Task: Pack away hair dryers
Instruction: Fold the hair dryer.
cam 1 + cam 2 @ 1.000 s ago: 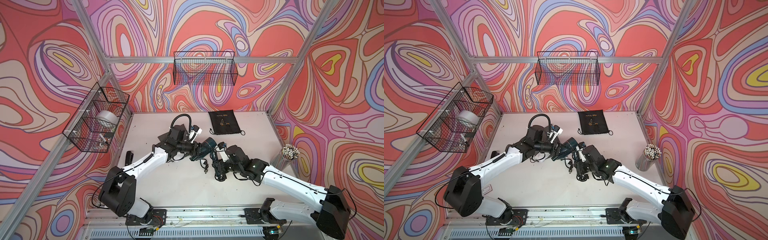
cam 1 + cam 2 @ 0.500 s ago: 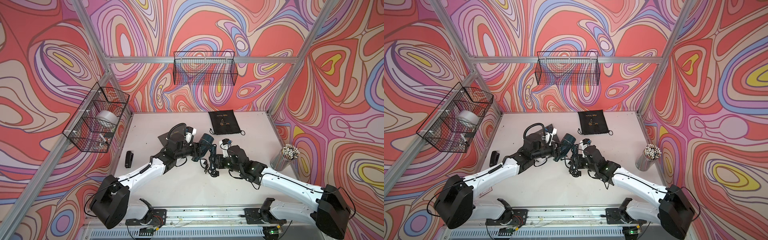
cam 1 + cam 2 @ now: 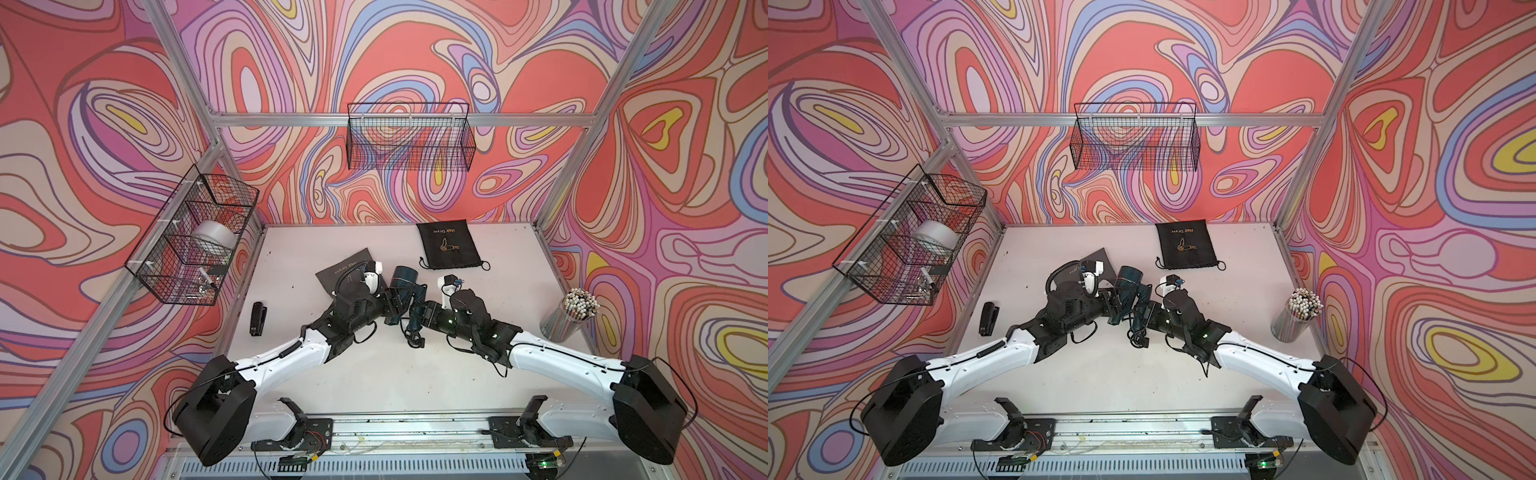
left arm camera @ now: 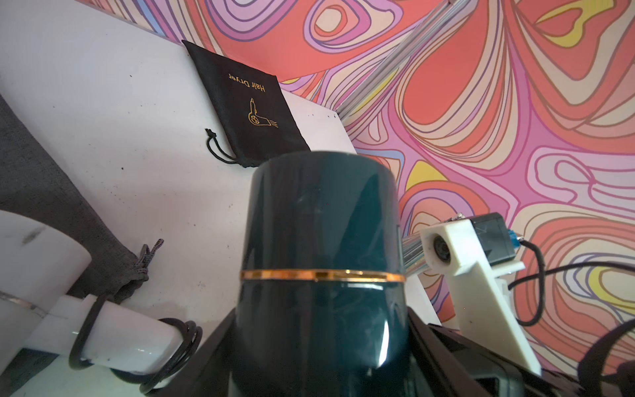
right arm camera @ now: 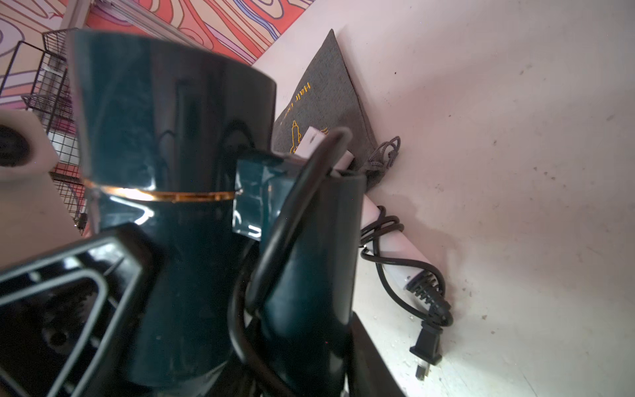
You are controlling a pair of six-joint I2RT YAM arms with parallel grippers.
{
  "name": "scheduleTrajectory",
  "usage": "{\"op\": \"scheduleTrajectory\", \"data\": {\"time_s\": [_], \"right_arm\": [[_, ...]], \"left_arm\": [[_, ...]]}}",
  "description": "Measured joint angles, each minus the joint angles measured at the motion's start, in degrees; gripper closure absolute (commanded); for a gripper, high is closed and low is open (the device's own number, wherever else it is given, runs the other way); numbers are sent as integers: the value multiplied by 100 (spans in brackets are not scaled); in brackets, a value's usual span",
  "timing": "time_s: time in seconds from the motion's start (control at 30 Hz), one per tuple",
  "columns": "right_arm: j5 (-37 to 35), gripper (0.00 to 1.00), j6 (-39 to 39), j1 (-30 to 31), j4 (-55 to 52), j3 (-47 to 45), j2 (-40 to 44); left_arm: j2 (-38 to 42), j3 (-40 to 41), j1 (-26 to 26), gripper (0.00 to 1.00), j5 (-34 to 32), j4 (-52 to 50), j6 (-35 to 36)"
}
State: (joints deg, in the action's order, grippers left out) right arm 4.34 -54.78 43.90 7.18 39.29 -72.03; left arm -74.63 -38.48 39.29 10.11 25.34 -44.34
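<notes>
Shifting slightly, the left arm (image 3: 291, 353) has bared the stapler (image 3: 257, 318), while at the desk's (image 3: 513, 270) centre the left gripper (image 3: 395, 300) clamps the teal hair dryer (image 3: 405, 277) by its barrel, the right gripper (image 3: 417, 316) by its folded handle, seemingly ready for pouching.

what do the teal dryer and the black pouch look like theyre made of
Teal hair dryer: likely hard plastic, glossy; it mirrors the light, with a thin metallic-looking gold band. Black drawstring pouch: soft cloth, matte; it lies limp, with a corded drawstring and gold print.
</notes>
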Motion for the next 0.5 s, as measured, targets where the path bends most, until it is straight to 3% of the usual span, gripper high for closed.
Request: {"op": "scheduleTrajectory", "data": {"time_s": [0.37, 0.5], "right_arm": [[-57, 90, -400, -39, 315, -101, -9], [-76, 74, -315, -46, 133, -101, 7]], "left_arm": [[-138, -2, 74, 100, -229, 192, -380], [-166, -9, 94, 100, -221, 131, -437]]}}
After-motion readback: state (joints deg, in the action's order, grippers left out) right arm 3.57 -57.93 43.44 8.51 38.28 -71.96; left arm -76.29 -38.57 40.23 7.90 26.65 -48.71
